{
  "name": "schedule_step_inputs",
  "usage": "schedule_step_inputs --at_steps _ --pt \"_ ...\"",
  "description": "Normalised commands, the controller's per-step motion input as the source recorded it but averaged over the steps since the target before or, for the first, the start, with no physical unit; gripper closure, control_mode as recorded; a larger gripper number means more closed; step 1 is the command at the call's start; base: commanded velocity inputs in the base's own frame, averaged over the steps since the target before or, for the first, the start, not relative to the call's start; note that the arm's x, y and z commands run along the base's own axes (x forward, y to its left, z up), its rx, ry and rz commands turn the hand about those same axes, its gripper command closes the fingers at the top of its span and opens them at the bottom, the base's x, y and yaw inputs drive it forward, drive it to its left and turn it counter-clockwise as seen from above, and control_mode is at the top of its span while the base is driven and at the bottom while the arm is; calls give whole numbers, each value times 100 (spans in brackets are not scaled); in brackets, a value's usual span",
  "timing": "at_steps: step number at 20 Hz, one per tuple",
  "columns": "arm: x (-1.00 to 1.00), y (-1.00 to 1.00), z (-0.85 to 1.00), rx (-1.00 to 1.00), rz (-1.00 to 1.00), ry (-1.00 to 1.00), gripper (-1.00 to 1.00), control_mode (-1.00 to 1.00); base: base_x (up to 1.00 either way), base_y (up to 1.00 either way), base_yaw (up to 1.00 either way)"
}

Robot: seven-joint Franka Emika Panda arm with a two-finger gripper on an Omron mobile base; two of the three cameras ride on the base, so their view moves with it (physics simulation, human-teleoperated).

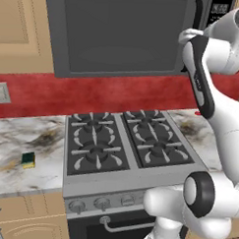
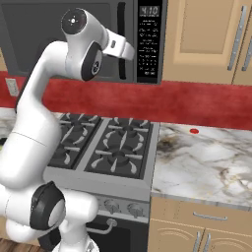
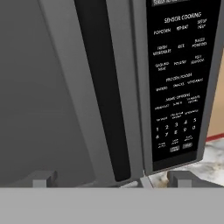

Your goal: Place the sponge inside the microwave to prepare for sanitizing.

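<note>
The sponge (image 1: 28, 160), yellow with a dark green top, lies on the marble counter left of the stove. The microwave (image 1: 120, 33) hangs above the stove with its door shut. Up at the door's right edge, my gripper (image 3: 112, 179) is open, its two fingertips (image 3: 43, 178) spread wide with nothing held. In the hand view the black door handle (image 3: 103, 87) runs up between the tips, and the button panel (image 3: 179, 87) is just to its right. From the right base view the gripper (image 2: 130, 51) sits close in front of the handle (image 2: 120, 29).
A gas stove (image 1: 120, 141) with black grates stands below the microwave, its knobs and oven handle facing me. Marble counter (image 2: 206, 162) extends right of it with a small red spot (image 2: 194, 131). Wooden cabinets (image 2: 206, 34) flank the microwave. A wall outlet (image 1: 1, 92) sits on the red backsplash.
</note>
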Motion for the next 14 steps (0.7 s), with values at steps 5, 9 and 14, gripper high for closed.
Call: schedule_step_inputs --at_steps 5,9,14 --pt "21 -8 -9 0 0 0 -100 -100 0 0 0" --pt "21 -6 -9 0 0 0 -100 -100 0 0 0" --pt "18 0 -5 0 0 0 -100 -100 0 0 0"
